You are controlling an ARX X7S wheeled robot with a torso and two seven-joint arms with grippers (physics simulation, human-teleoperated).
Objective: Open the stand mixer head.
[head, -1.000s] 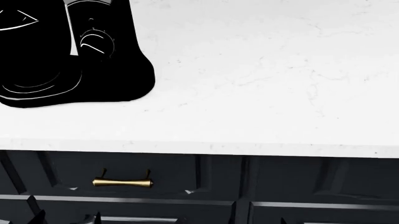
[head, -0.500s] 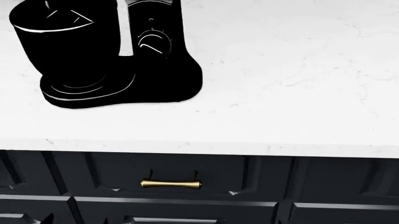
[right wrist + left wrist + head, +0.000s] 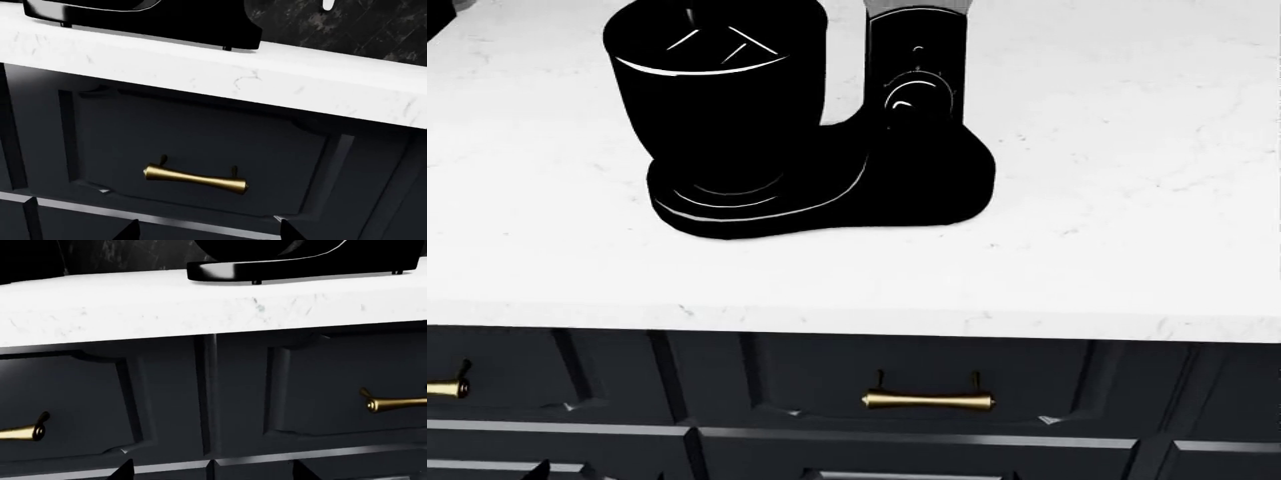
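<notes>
Here, on the white marble worktop (image 3: 1121, 180): glossy black mixer base (image 3: 827, 195), black bowl (image 3: 721, 95) seated on it, column with round dial (image 3: 910, 100) just beside the bowl. Stand mixer head (image 3: 918, 6) barely visible, only a grey sliver above the column at the frame edge. Below the worktop, dark drawer fronts with a brass handle (image 3: 928, 401). Only the fingertips of the grippers in view; open or closed impossible to tell, likewise position relative to the head.

Left gripper (image 3: 211, 472), right gripper (image 3: 207, 232); black, pointed fingertips (image 3: 126, 471).
</notes>
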